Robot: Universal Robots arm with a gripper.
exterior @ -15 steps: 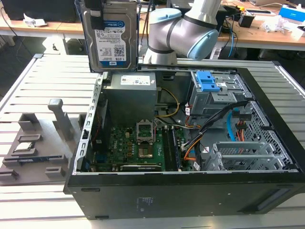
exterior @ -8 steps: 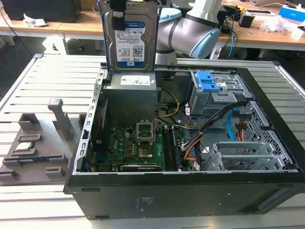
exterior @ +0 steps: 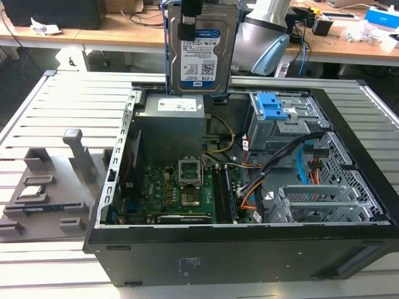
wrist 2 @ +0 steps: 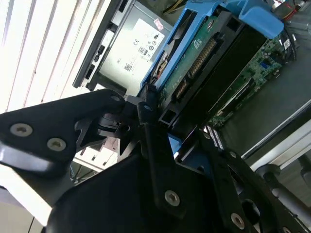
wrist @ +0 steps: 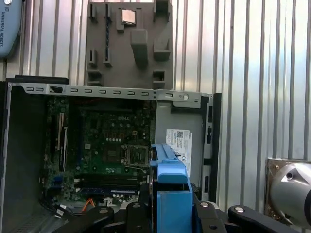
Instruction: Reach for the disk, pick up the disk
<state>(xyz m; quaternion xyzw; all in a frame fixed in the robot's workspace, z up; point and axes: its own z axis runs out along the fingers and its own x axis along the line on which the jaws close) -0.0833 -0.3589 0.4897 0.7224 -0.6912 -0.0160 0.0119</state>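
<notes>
The disk [exterior: 199, 53], a silver-grey drive with a white-and-blue label in a blue carrier, hangs upright in the air above the back of the open computer case [exterior: 349, 205]. My gripper [exterior: 192, 17] is shut on its top edge, one black finger reaching down over the label side. In the second wrist view the black fingers [wrist 2: 146, 108] clamp the blue carrier, and the disk's [wrist 2: 204, 58] green circuit-board underside shows. In the first wrist view the carrier's blue edge [wrist: 171, 194] sticks out between the black gripper links [wrist: 214, 216].
Below the disk sits the grey power supply [exterior: 171, 121]. A grey drive cage with blue latches [exterior: 274, 109] stands toward the exterior view's right, the motherboard [exterior: 181, 193] and cables on the case floor. A grey fixture tray [exterior: 43, 187] with small chips lies on the slatted table.
</notes>
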